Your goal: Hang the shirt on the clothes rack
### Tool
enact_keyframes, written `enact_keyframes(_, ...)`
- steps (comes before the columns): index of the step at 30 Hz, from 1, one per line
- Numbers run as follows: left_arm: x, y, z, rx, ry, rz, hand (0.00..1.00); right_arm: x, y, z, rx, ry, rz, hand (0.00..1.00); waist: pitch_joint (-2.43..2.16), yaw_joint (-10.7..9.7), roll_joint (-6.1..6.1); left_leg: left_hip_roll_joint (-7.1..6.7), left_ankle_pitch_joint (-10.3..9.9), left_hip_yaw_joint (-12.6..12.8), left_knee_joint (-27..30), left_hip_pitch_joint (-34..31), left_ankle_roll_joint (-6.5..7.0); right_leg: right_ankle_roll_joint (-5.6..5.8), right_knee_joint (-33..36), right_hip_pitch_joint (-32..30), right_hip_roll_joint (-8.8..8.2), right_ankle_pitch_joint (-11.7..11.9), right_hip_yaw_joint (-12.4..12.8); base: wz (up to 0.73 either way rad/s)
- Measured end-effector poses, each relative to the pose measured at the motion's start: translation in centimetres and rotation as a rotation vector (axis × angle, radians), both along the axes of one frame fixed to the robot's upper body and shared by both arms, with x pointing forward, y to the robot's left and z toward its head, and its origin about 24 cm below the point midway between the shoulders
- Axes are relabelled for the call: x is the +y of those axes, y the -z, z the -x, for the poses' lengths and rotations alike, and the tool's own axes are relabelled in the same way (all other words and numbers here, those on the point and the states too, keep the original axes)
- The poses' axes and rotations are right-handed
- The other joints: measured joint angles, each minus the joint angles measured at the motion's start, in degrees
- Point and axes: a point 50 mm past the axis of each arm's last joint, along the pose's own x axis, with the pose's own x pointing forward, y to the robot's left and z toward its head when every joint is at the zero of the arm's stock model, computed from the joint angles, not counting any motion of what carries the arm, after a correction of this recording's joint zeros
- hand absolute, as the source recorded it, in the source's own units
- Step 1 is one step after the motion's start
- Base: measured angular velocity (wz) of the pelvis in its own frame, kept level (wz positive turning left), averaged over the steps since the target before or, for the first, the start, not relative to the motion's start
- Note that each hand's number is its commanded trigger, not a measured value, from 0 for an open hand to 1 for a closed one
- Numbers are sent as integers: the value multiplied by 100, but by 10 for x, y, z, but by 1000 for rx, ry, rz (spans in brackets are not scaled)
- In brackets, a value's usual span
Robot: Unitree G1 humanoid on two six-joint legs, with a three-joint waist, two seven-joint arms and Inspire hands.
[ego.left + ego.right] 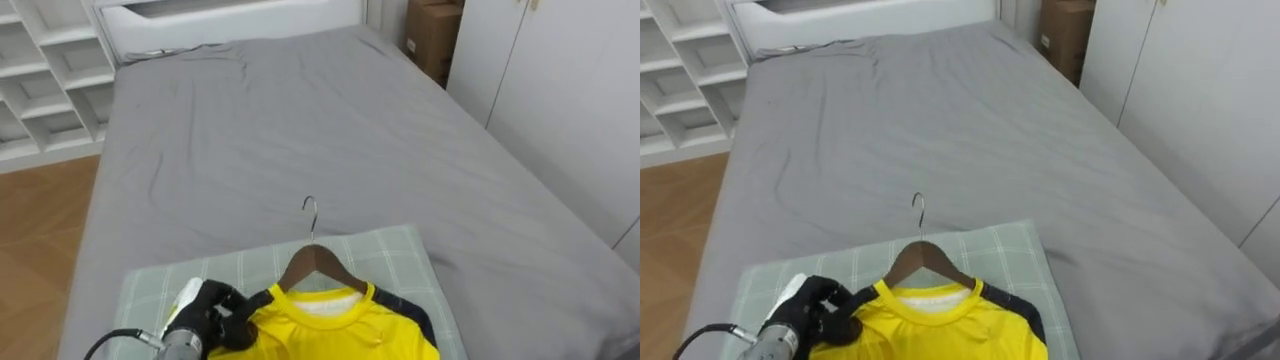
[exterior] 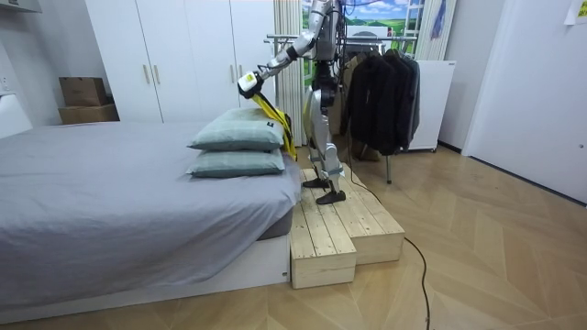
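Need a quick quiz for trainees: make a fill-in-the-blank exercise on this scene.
1. The left hand grips a ____ shirt.
2. The shirt hangs on a ____ hanger.
3. The checked pillow under it lies on a ____ bed.
Missing words: yellow; wooden; grey.

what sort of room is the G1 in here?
Most likely a bedroom: a large grey bed, white wardrobes along the wall, and a clothes rack hung with dark garments beside the robot.
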Motion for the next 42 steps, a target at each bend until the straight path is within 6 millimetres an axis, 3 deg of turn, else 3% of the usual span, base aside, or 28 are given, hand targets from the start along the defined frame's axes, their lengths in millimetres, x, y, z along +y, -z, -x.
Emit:
enact_keyframes(5,2,-18,-10,-87,-31,88,100,-1,0,0,-5,16,5,0,48,4,48,1,0,-16,-19,47,0,1,-2,71,-18,0,6,0)
enact_keyframes(11,1,-35,-17,-155,-25,132,100,-3,-1,2,-4,43,5,0,70,17,87,-9,0,-59,-1,55,0,11,-83,117,-17,14,-7,4)
enact_keyframes(38,-1,-89,-33,-379,78,126,100,-11,-1,10,-5,144,47,0,61,-18,75,-19,0,-82,10,46,1,14,-76,108,-10,14,-16,0)
enact_keyframes(42,-2,-96,-34,-408,92,112,100,-23,-5,7,-11,118,102,0,45,65,51,-25,0,-49,2,38,1,21,5,67,-4,5,14,-5)
